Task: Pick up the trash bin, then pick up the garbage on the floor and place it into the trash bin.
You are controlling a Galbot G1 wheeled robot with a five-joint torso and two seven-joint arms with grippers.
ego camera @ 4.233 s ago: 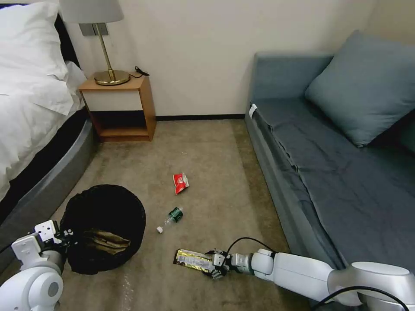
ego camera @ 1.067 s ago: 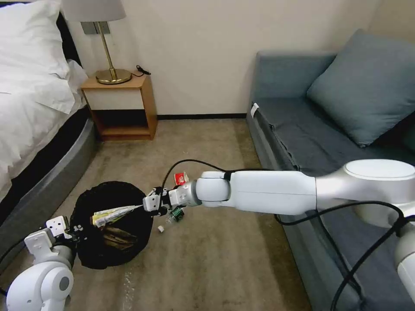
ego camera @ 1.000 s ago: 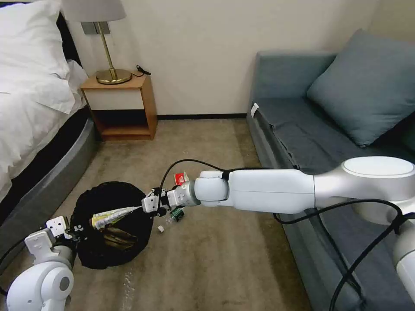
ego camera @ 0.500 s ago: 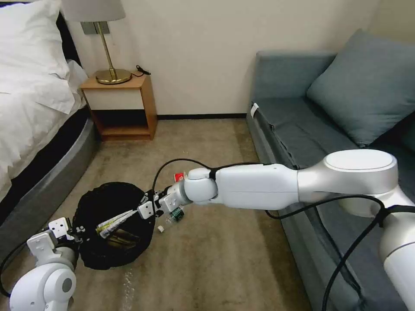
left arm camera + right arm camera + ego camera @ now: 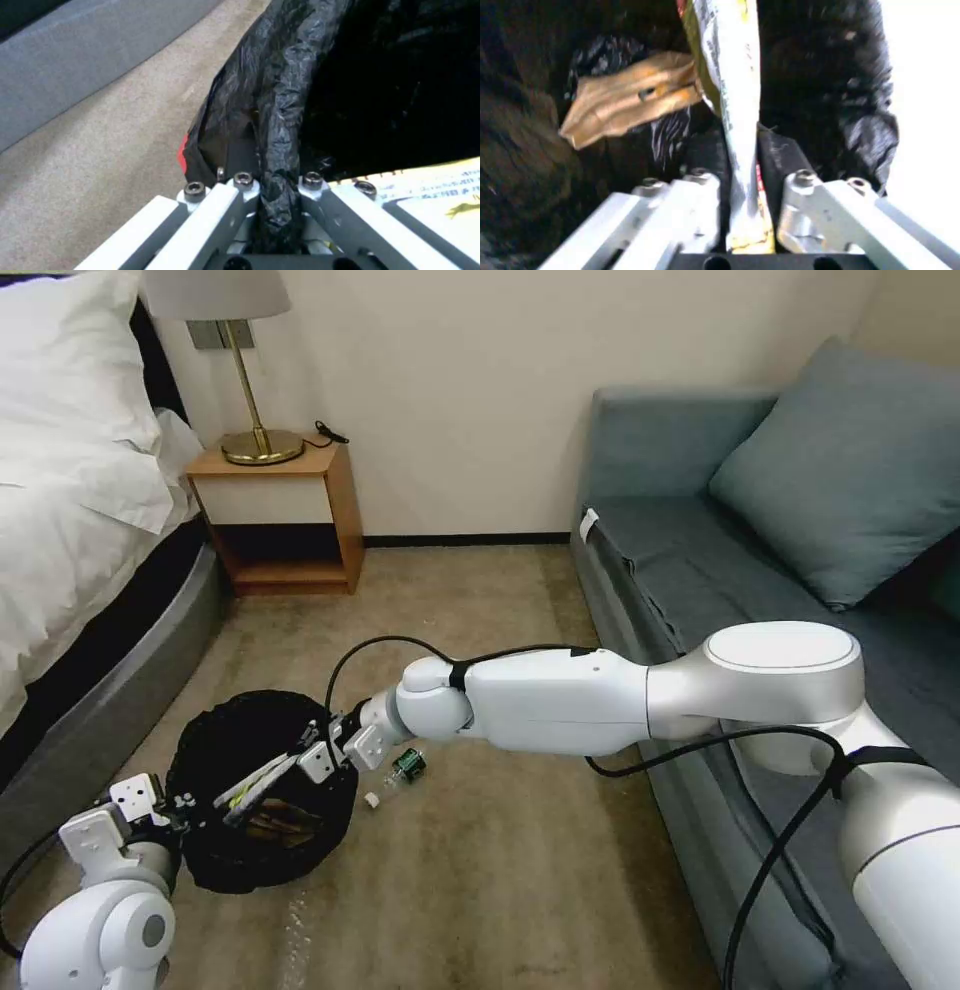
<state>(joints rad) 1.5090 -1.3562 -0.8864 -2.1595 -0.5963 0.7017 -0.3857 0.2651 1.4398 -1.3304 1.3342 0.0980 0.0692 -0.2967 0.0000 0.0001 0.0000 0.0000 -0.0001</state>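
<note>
R gripper [image 5: 300,757] higher (over trash bin).

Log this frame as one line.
right claw: shut on bar wrapper, over trash bin | left claw: shut on bin rim | mini bottle: on floor

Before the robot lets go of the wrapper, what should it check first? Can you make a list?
1. Right tool over the trash bin opening: ok.
2. Wrapper gripped between the right tool's fingers, pointing down into the bin: ok.
3. Left tool pinching the bin's bag rim: ok.
4. Brown paper already inside the bin: ok.
5. Mini bottle on the carpet beside the bin, not yet binned: not ok.
6. Red snack packet: cannot tell, hidden behind the right arm.
</note>
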